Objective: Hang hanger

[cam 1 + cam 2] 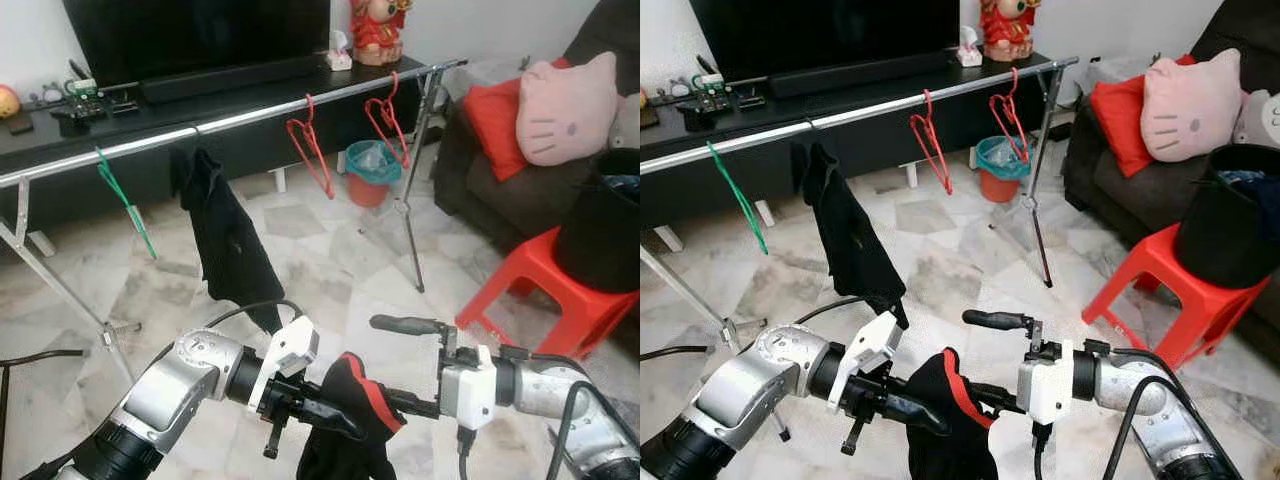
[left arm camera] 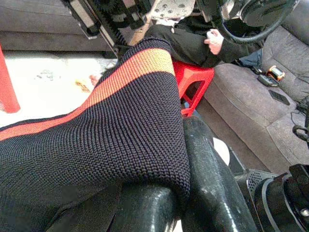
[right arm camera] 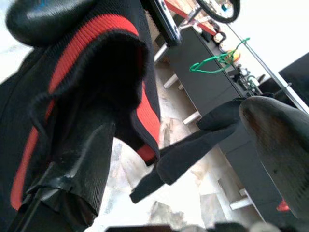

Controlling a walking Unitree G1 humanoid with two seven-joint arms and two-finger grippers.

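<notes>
We have a black knitted garment (image 1: 350,420) with a red stripe slung between our two grippers, low in front of us and well short of the rail (image 1: 250,112) that runs across the room ahead. Our left gripper (image 1: 335,415) has its fingers closed on a fold of the knit; the left wrist view has the cloth pinched between the black fingers, one of them uncovered. Our right gripper (image 1: 400,365) is spread wide: the lower finger is tucked into the cloth, and the upper finger (image 1: 405,325) stands free above it, touching nothing.

No hanger is in our hold. On the rail hang a green hanger (image 1: 125,200) to our left, a black garment (image 1: 225,240) already up beside it, and two red hangers (image 1: 310,145) further right, the far one (image 1: 388,118) near the rail's leg.

The step, as we judge it, is to get this garment onto a hanger and up on the rail. To do it well we keep the left grip firm so the knit does not slip, and hold the opening spread with the right lower finger. We likely need to step closer first, since the rail looks out of reach. The nearer red hanger seems the easiest target. The knit is soft and stretchy, so it may sag or snag on a hook.
</notes>
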